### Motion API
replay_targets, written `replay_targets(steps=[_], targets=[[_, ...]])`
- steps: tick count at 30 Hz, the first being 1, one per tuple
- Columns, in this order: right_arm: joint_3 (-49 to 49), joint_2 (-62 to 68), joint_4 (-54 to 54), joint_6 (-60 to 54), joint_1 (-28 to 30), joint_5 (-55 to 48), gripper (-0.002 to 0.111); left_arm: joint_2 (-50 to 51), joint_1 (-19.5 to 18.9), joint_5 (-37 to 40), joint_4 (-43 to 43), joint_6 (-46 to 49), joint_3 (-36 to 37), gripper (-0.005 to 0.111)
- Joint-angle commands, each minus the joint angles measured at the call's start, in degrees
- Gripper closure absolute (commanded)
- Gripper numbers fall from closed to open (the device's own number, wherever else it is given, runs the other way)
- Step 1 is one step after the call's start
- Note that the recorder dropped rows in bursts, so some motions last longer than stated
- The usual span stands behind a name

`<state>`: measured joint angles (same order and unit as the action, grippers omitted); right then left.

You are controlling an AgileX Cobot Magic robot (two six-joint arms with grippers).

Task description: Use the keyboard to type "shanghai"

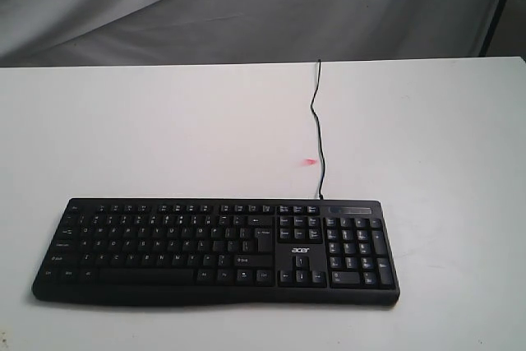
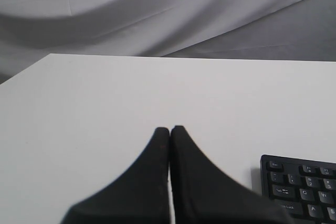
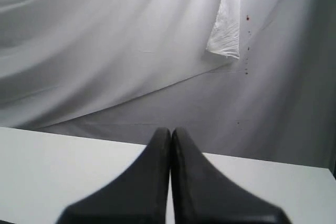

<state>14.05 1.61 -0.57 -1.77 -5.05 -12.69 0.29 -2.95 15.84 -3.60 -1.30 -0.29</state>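
A wide black keyboard (image 1: 215, 250) with a white acer logo lies near the front edge of the white table (image 1: 164, 137), number pad to the right. Its thin black cable (image 1: 316, 125) runs toward the far edge. Neither arm shows in the exterior view. In the left wrist view my left gripper (image 2: 170, 129) is shut with nothing in it, above bare table, and one corner of the keyboard (image 2: 302, 187) sits off to its side. My right gripper (image 3: 171, 130) is also shut and empty, hanging over the table with the backdrop beyond.
A small red spot (image 1: 309, 161) lies on the table beside the cable. A grey-white cloth backdrop (image 1: 246, 6) hangs behind the far edge. A dark stand (image 1: 501, 2) is at the back right corner.
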Motion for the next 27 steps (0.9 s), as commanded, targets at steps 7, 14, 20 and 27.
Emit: replay_targets(steps=[7,14,20,27], targets=[[-9.4,-1.6,2.3,0.1,0.5,5.1,0.108,-0.3,-0.1,-0.6,0.0,-0.1,0.3,0.106],[-13.9,-1.6,2.3,0.1,0.5,5.1,0.108,-0.3,-0.1,-0.6,0.0,-0.1,0.3,0.106],[-14.0,-1.6,2.3,0.3,0.5,4.4,0.108,-0.3,-0.1,-0.6,0.0,-0.1,0.3,0.106],[-14.0,-1.6,2.8,0.3,0.5,-0.6,0.108,-0.3,-0.1,-0.6,0.0,-0.1,0.3,0.106]])
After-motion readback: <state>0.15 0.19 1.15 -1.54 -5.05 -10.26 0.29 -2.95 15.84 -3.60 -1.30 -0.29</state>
